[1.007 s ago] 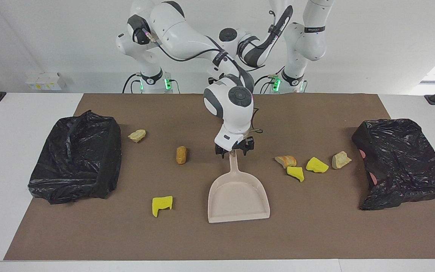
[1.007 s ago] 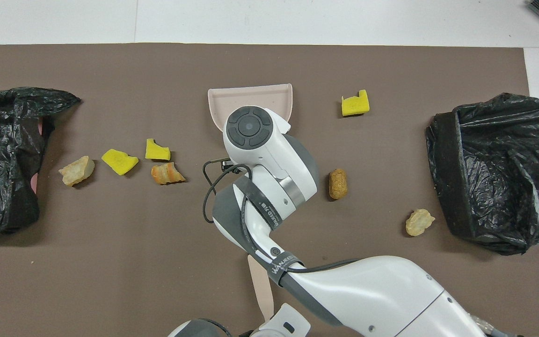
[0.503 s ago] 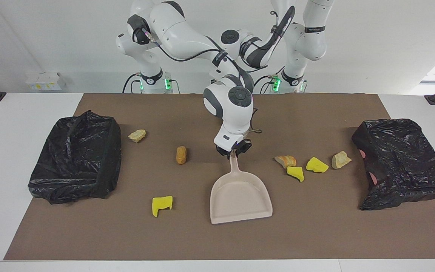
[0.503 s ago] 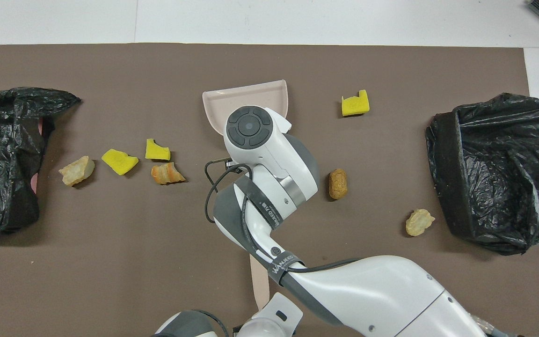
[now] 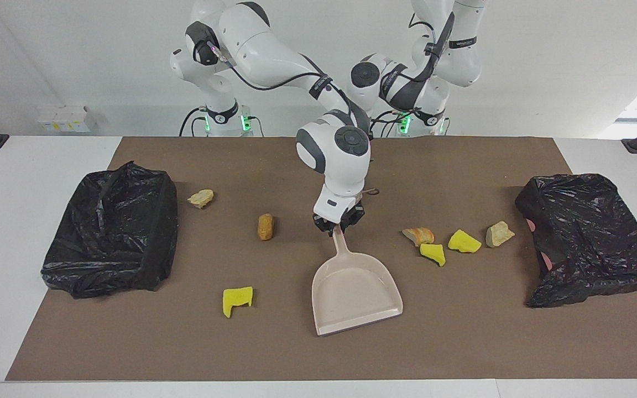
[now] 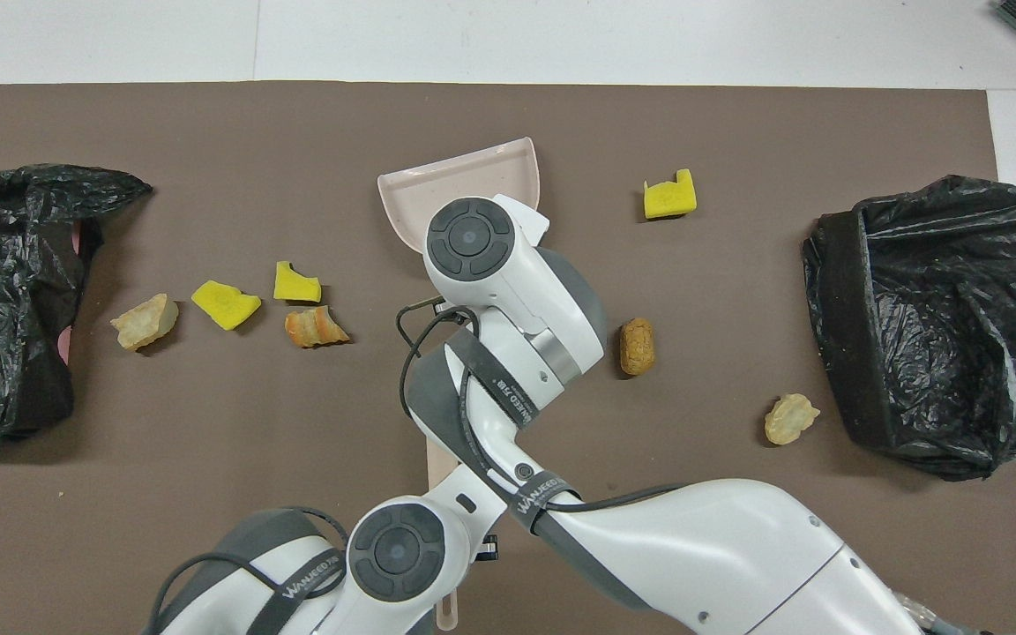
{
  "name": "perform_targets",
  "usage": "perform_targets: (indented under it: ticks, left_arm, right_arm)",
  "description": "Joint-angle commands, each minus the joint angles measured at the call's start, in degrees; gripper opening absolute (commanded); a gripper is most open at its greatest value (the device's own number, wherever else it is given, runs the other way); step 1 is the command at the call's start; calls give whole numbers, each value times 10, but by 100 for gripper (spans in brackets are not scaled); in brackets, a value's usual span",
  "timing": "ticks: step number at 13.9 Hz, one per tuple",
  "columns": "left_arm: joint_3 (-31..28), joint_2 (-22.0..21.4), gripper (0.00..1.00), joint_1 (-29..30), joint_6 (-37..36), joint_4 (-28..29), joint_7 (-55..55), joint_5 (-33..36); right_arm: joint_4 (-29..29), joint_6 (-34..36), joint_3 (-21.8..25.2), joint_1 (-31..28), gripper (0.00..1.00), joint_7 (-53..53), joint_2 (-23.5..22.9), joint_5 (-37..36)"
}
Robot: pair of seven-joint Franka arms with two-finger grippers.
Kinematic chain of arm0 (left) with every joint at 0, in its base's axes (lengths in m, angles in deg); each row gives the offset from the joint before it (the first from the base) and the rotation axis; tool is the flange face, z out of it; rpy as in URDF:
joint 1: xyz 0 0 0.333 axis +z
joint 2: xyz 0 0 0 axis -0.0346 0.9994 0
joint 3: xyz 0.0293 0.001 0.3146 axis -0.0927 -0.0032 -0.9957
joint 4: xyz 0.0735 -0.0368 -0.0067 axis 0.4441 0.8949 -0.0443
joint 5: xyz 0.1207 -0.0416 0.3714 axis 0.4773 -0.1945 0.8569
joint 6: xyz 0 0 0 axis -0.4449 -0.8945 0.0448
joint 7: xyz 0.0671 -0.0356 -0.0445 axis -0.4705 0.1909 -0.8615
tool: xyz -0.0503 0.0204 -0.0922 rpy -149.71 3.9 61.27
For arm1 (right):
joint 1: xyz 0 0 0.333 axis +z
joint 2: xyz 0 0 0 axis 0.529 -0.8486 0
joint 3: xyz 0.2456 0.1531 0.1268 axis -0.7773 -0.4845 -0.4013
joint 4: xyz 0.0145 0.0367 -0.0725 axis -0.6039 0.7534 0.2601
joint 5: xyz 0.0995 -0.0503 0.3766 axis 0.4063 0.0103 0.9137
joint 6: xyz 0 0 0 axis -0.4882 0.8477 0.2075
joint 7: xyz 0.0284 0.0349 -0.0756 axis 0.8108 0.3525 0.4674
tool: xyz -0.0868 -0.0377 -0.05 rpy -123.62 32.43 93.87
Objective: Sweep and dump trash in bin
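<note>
Brown mat covers the white table; we see one crumpled black bag-lined bin at the right arm's end and a second black bag-lined bin at the left arm's end, both unmoved since a second ago.

Right arm reaches in over mid-mat. Right gripper is clenched on the handle tip of the beige plastic dustpan; a second ago its jaws still stood apart around that handle. The pan has since swung: its open edge now angles toward the left arm's end, and it sits on the mat farther from the robots than the gripper.

Left arm has shifted at the robots' end of the table. Left gripper is hidden under its wrist in the overhead view; we take it as closed, on a pale flat stick poking out beneath it, though what that stick is we cannot tell.

Trash has not moved, seven scraps on the mat:
- tan lump, yellow sponge chunk, second yellow chunk and orange-brown crust clustered near the left-end bin
- brown bread roll beside the gripper
- pale lump near the right-end bin
- notched yellow sponge farthest from the robots
</note>
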Motion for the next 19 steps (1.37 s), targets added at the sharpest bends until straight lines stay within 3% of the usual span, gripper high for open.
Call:
perform_targets:
  ticks: [1, 6, 13, 15, 17, 19]
  left_arm:
    - [6, -8, 0, 31, -36, -3, 53, -9]
    - [4, -14, 0, 118, -50, -22, 141, -5]
    - [4, -15, 0, 244, -140, -103, 140, 90]
    - [4, -12, 0, 288, -141, -112, 141, 97]
    - [4, -6, 0, 320, -138, -124, 142, 146]
    - [4, 3, 0, 389, -115, -124, 188, 168]
  right_arm:
    - [-6, 12, -5, -23, 0, 81, 14, -6]
    - [-2, 12, -4, -72, 0, 298, 40, -3]
    - [3, 121, -7, -106, 0, 556, 92, -11]
    - [25, 142, -8, -107, 0, 574, 110, -11]
    - [43, 120, -8, -110, 0, 680, 117, -10]
    - [51, 97, -8, -127, 0, 758, 116, -9]
